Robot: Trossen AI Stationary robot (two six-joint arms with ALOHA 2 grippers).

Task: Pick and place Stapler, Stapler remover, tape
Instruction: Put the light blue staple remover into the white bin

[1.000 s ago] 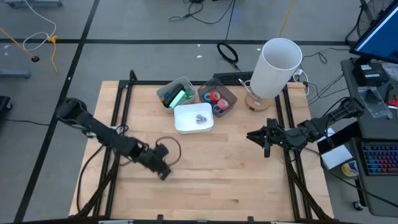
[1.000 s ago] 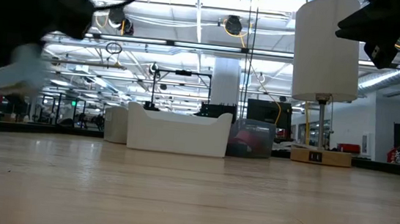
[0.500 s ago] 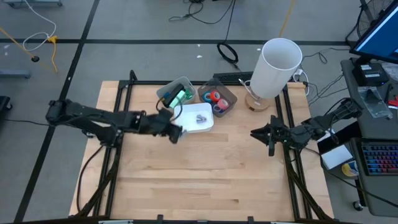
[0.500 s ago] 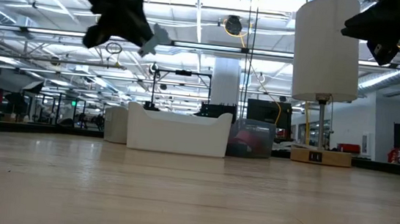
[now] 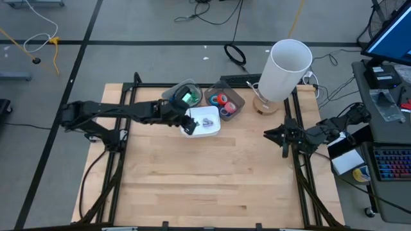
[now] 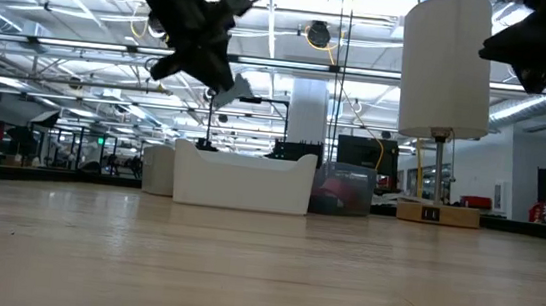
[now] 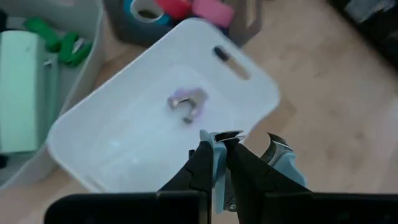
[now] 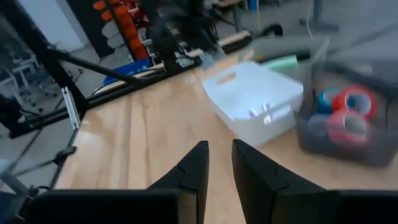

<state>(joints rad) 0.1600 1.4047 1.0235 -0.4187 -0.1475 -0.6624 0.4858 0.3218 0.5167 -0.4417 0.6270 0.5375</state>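
Your left gripper is up off the table, right over the near-left edge of the white bin. Its fingers are pinched shut on a pale blue staple remover, which sits between them above the bin's rim. Inside the white bin there's already one small purplish staple remover lying near the middle.

Ref. the white bin: the grey bin w/ the pale green stapler sits just behind it on the left; the grey bin w/ the tape rolls, blue & red, sits just behind it on the right, touching or nearly so. A white cylinder lamp stands further right of the tape bin.

Your right gripper hangs well to the right of the white bin, near the table's right edge, fingers a narrow gap apart w/ nothing between them.
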